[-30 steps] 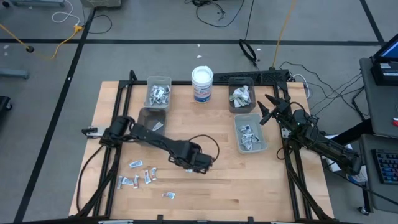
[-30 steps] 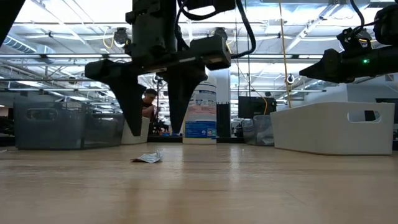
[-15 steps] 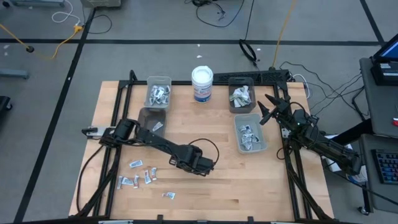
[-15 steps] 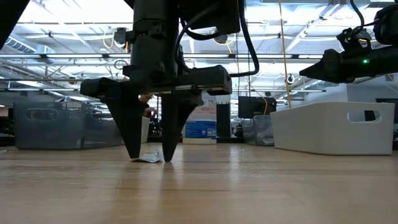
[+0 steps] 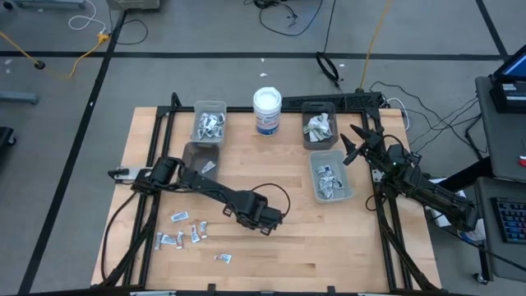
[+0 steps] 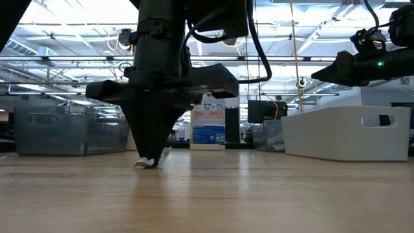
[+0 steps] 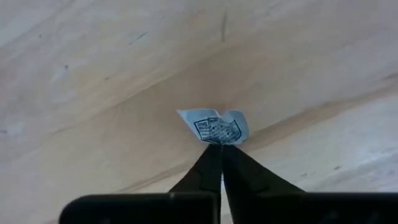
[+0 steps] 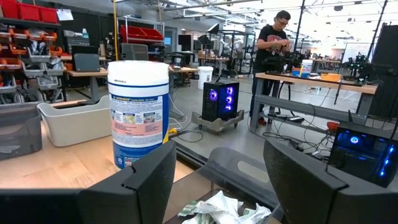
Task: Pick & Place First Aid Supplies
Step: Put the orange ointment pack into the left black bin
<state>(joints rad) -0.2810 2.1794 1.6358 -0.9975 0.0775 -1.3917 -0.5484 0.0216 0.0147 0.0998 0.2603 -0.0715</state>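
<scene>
Packet [image 7: 216, 128] crumpled, white (dark print).

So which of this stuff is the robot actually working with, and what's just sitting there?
Part of the job:
- packet pinched in the left hand
- loose packets on the table
- bins holding sorted packets

Just lying about:
- white tub
- cables on the floor
- right hand, open, waiting near the bins

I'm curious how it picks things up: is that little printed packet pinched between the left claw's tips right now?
Yes: the left gripper has its fingertips shut on the white printed packet, crumpling it.
</scene>
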